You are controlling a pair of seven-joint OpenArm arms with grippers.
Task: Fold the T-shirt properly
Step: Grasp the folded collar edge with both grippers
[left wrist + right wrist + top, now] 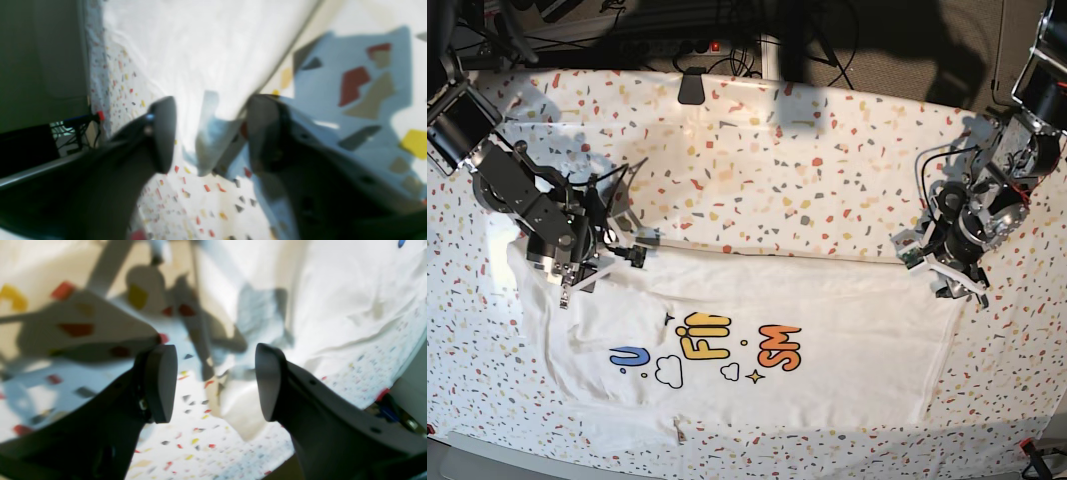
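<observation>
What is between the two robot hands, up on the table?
The T-shirt stretches between the left gripper and right gripper; its top edge runs from one to the other, shown in the base view.

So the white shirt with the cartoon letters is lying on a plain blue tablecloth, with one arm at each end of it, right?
Not quite. The base view shows the T-shirt on a white tablecloth speckled with coloured confetti, not a plain blue one. The rest holds: one arm stands at each end of the shirt.
</observation>
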